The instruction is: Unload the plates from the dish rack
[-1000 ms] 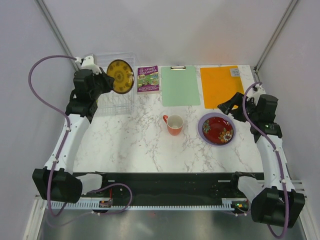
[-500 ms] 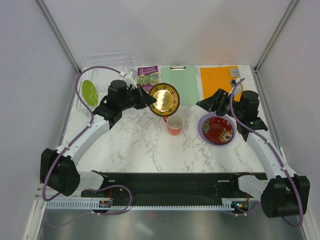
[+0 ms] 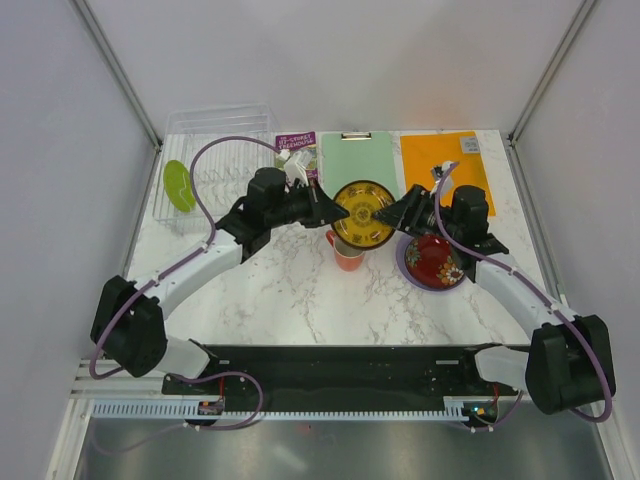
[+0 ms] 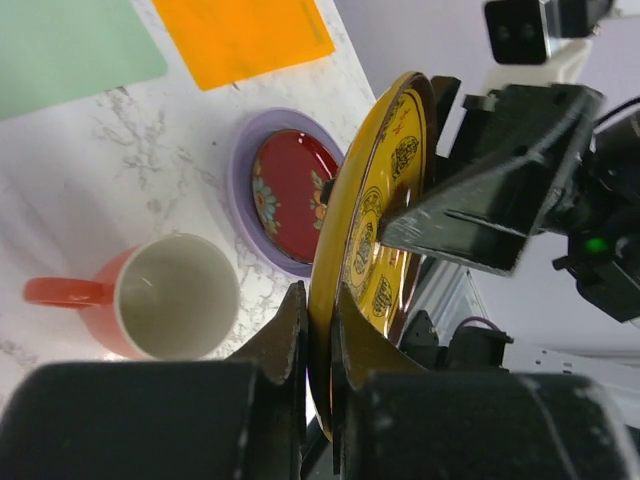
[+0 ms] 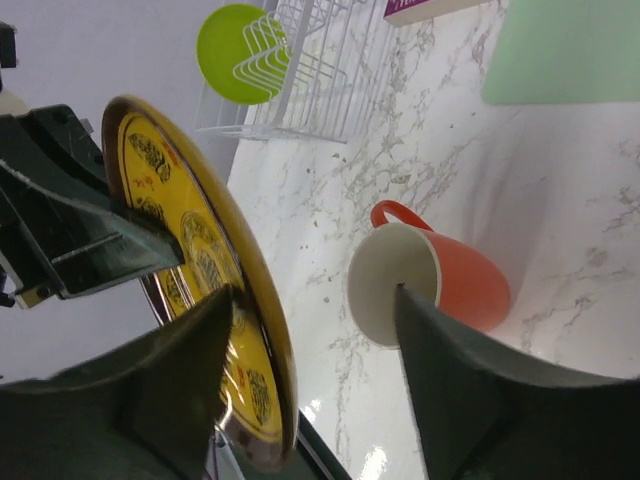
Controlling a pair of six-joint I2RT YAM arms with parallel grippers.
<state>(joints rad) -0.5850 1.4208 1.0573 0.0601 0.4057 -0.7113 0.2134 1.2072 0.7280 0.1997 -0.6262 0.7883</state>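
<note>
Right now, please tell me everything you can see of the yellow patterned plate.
The yellow patterned plate is round and glossy, yellow-gold with a dark pattern and rim. It stands on edge in the air, over the orange mug on the marble table. The left pincer is shut on its rim; the open right pincer straddles the opposite edge.

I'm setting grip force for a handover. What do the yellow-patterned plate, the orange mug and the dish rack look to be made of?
Yellow-patterned plate: hard and glossy, with bright glints along its rim. It could be glazed ceramic or melamine; the look leaves that open.
Orange mug: probably glazed ceramic, given the thick wall and smooth cream inside.
Dish rack: thin white-coated wire over clear plastic.
</note>
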